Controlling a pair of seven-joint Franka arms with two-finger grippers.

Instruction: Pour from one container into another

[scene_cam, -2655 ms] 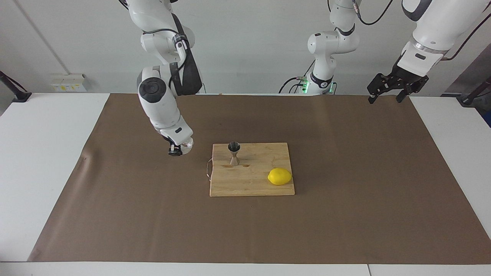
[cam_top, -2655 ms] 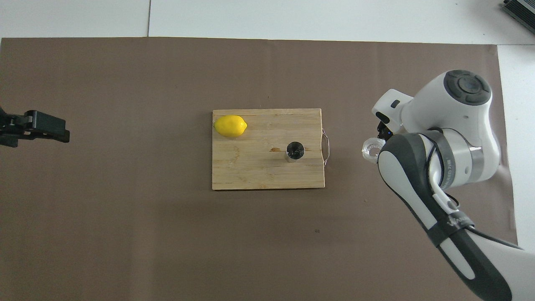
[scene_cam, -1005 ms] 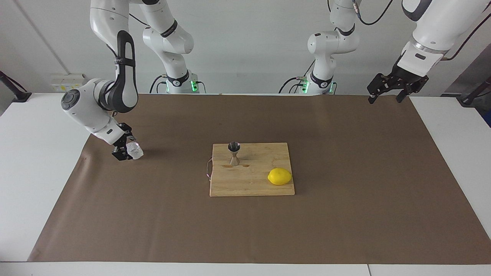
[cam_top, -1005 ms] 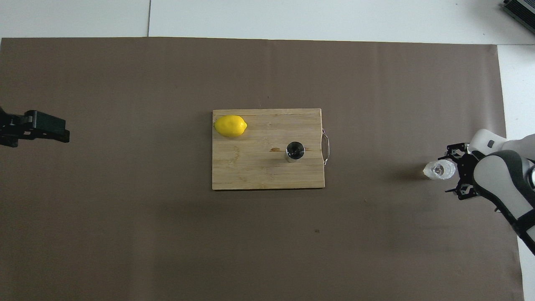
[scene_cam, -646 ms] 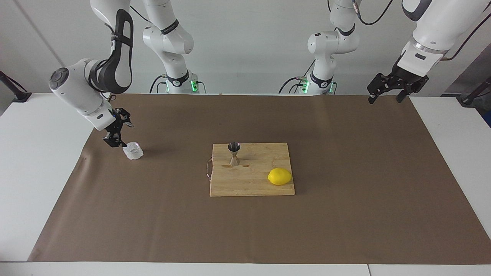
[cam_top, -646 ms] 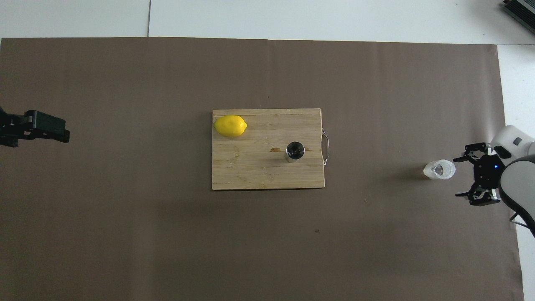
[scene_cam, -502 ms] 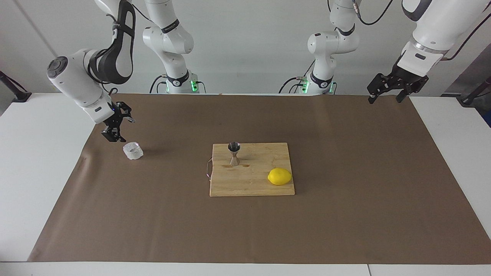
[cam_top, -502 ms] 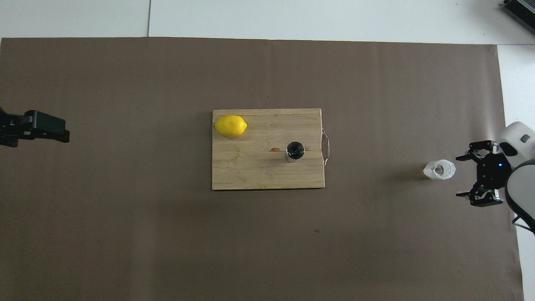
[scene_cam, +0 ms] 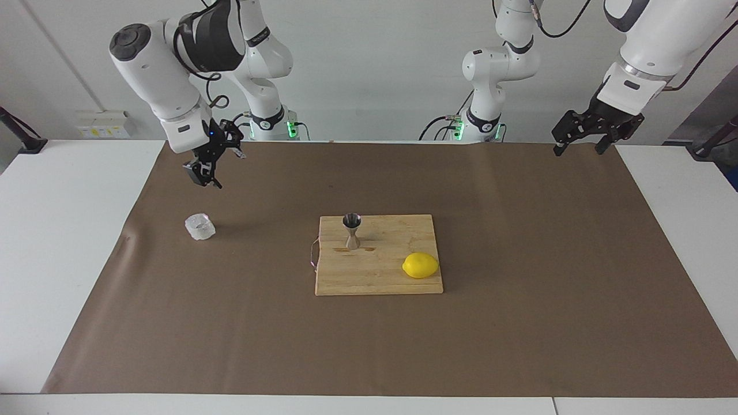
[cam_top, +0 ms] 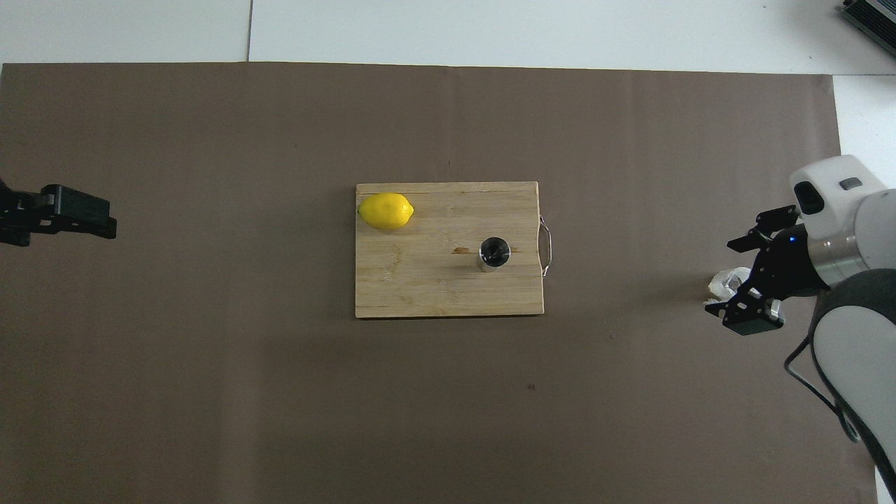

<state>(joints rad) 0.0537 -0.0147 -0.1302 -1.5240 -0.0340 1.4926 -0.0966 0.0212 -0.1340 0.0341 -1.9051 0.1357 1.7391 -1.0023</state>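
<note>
Presently, my right gripper (scene_cam: pixel 212 167) hangs unclenched and empty above the brown mat (scene_cam: pixel 519 323); my left gripper (scene_cam: pixel 579 141) waits, likewise spread. One squat clear crinkled cup (scene_cam: pixel 200 226) stands alone toward the right arm's end. One steel hourglass jigger (scene_cam: pixel 351 230) and one yellow lemon (scene_cam: pixel 420 265) occupy one wooden cutting board (scene_cam: pixel 375 276).

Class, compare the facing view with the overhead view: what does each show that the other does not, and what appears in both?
Only the facing view shows the arm bases, the back wall, the clear air between the raised right gripper and the clear cup, and the jigger in its hourglass profile.

Only the overhead view shows the right gripper partly covering the cup.

Both show the lemon and jigger on the cutting board, the brown mat, and the waiting left gripper, open.
</note>
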